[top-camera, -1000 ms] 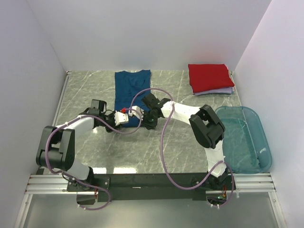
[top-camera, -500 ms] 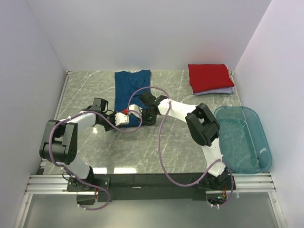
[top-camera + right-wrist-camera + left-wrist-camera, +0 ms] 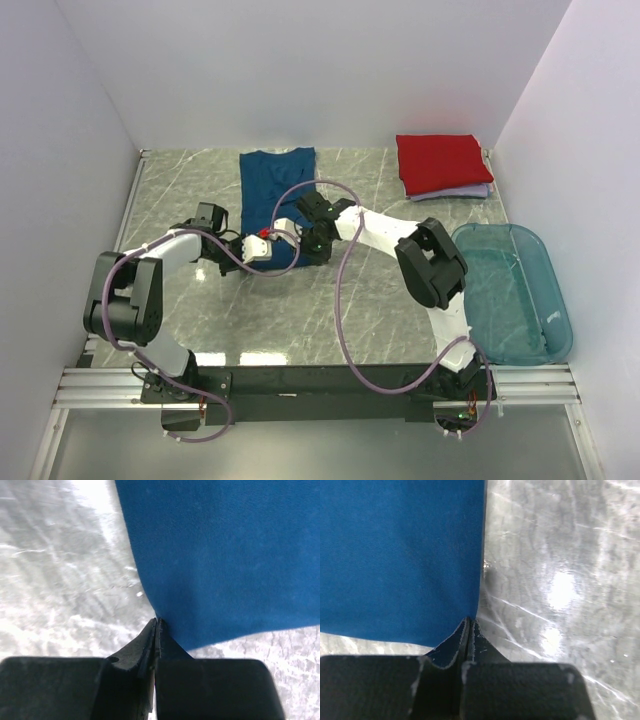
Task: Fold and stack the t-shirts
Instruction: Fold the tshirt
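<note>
**Both hands pinch the near hem of the dark blue t-shirt [image 3: 278, 180], ready to fold it**

Top view: the left hand [image 3: 262, 245] and right hand [image 3: 312, 240] meet the hem corners on the marble surface [image 3: 180, 190], and the red t-shirt [image 3: 440, 162] lies folded far right. I'd lift both corners level and carry them away together. Left wrist view: the fingers are pressed together on a cloth corner, a grip the top view hides. Right wrist view: likewise.

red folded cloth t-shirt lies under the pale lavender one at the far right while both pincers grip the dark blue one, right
No: the top external view shows the red folded cloth t-shirt on top of the pale lavender t-shirt, not under it. The left pincer and right pincer do grip the dark blue t-shirt.
</note>
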Available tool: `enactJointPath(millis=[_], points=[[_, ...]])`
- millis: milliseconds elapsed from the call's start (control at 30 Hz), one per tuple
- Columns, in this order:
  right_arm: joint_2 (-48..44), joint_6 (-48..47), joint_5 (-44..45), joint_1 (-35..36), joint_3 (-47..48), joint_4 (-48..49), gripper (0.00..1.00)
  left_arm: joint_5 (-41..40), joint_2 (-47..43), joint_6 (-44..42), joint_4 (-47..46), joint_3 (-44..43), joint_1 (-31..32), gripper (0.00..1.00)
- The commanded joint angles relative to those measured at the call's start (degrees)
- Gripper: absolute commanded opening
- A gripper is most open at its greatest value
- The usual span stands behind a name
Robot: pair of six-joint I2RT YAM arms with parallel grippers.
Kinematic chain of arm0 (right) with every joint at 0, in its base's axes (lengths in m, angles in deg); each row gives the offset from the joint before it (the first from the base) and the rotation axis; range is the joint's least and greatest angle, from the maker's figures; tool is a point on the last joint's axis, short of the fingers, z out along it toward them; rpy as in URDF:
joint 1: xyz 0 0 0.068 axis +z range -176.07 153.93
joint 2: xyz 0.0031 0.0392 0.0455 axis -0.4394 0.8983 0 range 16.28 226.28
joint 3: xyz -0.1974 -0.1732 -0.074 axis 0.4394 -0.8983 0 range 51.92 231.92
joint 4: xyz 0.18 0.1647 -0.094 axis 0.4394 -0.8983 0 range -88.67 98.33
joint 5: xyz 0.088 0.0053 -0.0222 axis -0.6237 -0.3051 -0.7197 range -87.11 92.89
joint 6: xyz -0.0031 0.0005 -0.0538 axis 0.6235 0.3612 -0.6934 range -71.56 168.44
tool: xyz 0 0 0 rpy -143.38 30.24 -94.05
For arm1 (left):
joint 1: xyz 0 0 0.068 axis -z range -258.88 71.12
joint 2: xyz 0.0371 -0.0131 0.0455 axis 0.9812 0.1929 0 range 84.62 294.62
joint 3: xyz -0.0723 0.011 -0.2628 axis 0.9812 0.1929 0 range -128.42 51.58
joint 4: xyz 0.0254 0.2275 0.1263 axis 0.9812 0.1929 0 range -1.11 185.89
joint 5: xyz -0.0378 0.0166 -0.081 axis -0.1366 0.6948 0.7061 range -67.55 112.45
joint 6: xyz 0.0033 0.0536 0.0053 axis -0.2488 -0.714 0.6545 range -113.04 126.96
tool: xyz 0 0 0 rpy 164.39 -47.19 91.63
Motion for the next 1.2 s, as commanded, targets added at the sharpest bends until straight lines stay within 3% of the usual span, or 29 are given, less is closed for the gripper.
enactJointPath(millis=[0,333,433,467,567,933,1167], points=[[-6.21,1.55,-2.97,-0.38,0.49,-1.88,0.00,3.94,-4.75,-0.97,3.58,-0.93,0.19,0.01],[-12.19,1.99,-4.03,-0.38,-7.07,0.14,0.00,4.82,-10.64,0.34,5.52,2.31,0.19,0.01],[-11.75,1.29,-2.19,-0.29,-9.17,2.59,0.15,4.56,-10.38,1.22,4.38,3.46,0.19,0.01],[-11.49,1.20,-1.49,-0.29,-9.62,4.69,0.27,4.47,-10.21,1.49,4.20,3.55,0.19,0.01],[-10.00,0.85,0.10,0.06,-9.01,6.46,0.45,4.21,-9.76,1.66,4.02,3.72,0.19,0.01],[-7.18,-1.61,0.54,2.87,-9.71,7.53,0.46,3.50,-10.03,1.93,2.97,5.04,0.19,0.01],[-2.70,-2.06,2.64,3.57,-7.25,5.33,0.36,3.50,-9.94,2.10,3.49,4.69,0.19,0.01]])
